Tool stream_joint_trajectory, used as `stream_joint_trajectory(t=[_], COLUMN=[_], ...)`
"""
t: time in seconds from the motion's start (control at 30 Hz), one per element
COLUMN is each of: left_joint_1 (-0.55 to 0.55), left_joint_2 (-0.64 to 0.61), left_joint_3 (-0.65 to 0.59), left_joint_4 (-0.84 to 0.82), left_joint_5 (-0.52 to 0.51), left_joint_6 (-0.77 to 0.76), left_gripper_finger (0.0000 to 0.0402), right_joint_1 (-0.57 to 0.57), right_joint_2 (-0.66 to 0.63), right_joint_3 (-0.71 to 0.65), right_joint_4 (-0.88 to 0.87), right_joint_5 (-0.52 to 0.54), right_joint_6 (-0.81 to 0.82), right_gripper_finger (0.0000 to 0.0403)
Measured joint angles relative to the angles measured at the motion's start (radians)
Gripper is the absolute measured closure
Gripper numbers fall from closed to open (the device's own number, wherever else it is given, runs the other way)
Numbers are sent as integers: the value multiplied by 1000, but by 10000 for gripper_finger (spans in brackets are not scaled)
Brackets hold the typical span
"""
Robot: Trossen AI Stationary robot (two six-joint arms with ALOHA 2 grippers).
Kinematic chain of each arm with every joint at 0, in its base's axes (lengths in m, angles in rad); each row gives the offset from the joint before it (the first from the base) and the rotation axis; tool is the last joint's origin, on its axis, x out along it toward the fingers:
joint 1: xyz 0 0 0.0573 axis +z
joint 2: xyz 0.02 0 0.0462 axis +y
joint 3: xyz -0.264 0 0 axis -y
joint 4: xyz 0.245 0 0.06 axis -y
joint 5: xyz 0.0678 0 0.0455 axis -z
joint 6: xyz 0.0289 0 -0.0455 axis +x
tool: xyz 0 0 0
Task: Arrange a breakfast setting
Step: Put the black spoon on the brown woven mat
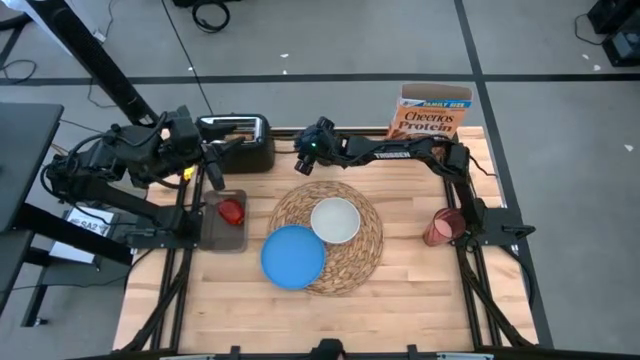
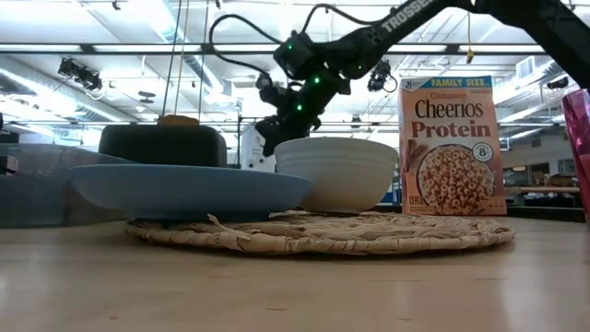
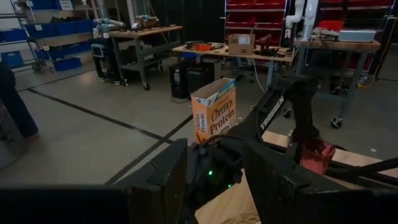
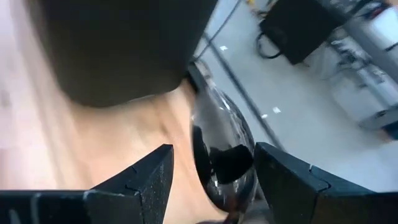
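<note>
A round straw placemat (image 1: 352,262) lies mid-table. On it stand a white bowl (image 1: 335,220) and a blue plate (image 1: 293,256), whose near-left part juts over the mat's edge. A red apple (image 1: 232,212) lies in a dark tray (image 1: 222,238). A translucent red cup (image 1: 440,228) stands at the right. A toast slice (image 2: 178,120) sticks up out of the black toaster (image 1: 240,142). My right gripper (image 1: 302,166) hovers beside the toaster, behind the bowl, with a dark spoon (image 4: 222,155) between its fingers. My left gripper (image 1: 215,175) is open and empty, above the toaster. My right gripper has the spoon running forward between its two fingers, bowl end (image 4: 217,124) ahead of the fingertips and neck (image 4: 231,214) back toward the wrist. The fingers slant down toward the toaster and lie along the spoon. The spoon is clear of the table. The place of contact is below the picture's edge.
A Cheerios box (image 1: 432,112) stands upright at the table's far edge, right of the toaster. The right arm (image 1: 400,152) stretches along the far edge. Bare wood (image 1: 420,300) lies near the front and between mat and cup.
</note>
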Motion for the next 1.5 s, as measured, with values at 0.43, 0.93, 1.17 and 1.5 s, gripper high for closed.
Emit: stream_joint_trajectory(t=[0.43,0.93,1.17,1.5], left_joint_1=[0,0,0,0], left_joint_2=[0,-2,-2,-2], left_joint_3=[0,0,0,0], left_joint_4=[1,1,1,0], left_joint_5=[-3,-24,-24,-30], left_joint_6=[-4,-2,19,68], left_gripper_finger=[242,242,242,242], right_joint_1=[-35,-4,11,13], right_joint_2=[9,8,4,-4], right_joint_3=[-1,-1,-1,0], right_joint_4=[22,23,23,85], right_joint_5=[29,117,185,293], right_joint_6=[-9,-88,-170,-265], right_gripper_finger=[210,289,322,393])
